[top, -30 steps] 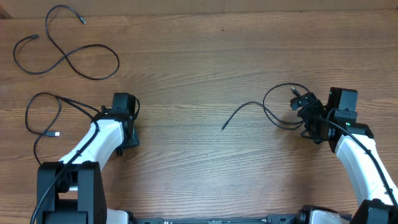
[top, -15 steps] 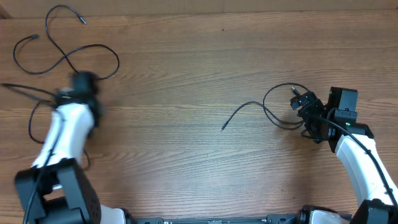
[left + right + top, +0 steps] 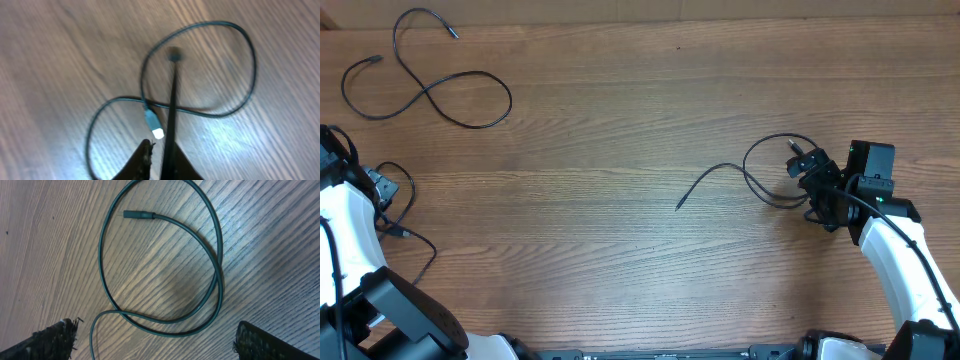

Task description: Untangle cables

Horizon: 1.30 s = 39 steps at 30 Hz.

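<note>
Three thin black cables lie apart on the wooden table. One cable (image 3: 430,88) curls in loops at the far left. A second cable (image 3: 410,180) lies at the left edge, and in the left wrist view its loops (image 3: 200,67) and pale tip (image 3: 156,127) rest on the wood. My left gripper (image 3: 382,188) (image 3: 162,152) is shut on a strand of it, which runs up from the jaws to a dark plug end (image 3: 173,52). The third cable (image 3: 760,175) (image 3: 210,295) loops on the right. My right gripper (image 3: 808,180) (image 3: 165,342) hangs open over its loop, not touching it.
The table's far edge runs along the top of the overhead view. The left arm's white link (image 3: 345,240) sits at the left border, the right arm's white link (image 3: 900,250) at the lower right. Bare wood lies between the cables.
My left arm has swung from centre-left out to the table's left edge. Its gripper closed on the left cable, whose loops shifted and tightened. The right arm and its cable have not moved.
</note>
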Available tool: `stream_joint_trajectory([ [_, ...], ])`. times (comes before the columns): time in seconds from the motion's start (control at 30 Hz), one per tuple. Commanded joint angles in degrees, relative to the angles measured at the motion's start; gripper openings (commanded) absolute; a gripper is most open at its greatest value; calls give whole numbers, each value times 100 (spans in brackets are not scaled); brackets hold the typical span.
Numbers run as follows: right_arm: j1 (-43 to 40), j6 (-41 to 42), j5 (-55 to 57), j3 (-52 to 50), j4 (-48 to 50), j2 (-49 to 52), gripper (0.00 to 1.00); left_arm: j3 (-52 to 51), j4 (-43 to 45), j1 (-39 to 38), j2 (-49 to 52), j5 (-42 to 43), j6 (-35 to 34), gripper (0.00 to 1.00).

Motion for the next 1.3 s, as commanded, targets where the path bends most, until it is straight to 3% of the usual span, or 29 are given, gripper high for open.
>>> stream_joint_trajectory([
  [0.0,28,-46,61,70,22,7,100,-170,24,-52,55,444,-105,15],
  [0.23,28,-46,61,70,24,7,100,-269,20,-116,81,662,-103,12],
  [0.3,28,-46,61,70,24,7,100,-269,-4,-153,81,688,-111,6],
  [0.5,26,-46,63,70,28,7,100,-267,-98,-334,79,678,-184,5],
  [0.57,28,-48,63,70,28,7,100,-223,-118,-339,74,680,-98,15],
  [0.63,26,-46,61,70,76,7,100,-157,-186,-339,57,678,-2,38],
  [0.67,26,-46,61,70,155,7,100,-52,-247,-339,35,678,87,55],
  [0.77,26,-48,59,70,302,7,100,254,-264,-337,-79,549,376,64],
  [0.83,26,-59,61,72,396,7,100,505,-273,-339,-203,476,374,80],
  [0.9,26,-391,59,72,538,7,100,820,-254,-350,-328,929,424,92],
  [1.0,26,-1038,59,157,651,7,99,1220,31,-437,-407,2743,1016,99],
  [1.13,-79,-1486,61,581,387,7,100,1237,516,-535,-389,4647,1023,99],
  [1.2,-221,-1486,63,835,103,7,100,1239,560,-708,-389,5086,1259,100],
  [1.27,-302,-1775,140,916,-275,7,100,1239,549,-955,-391,4852,1276,100],
])
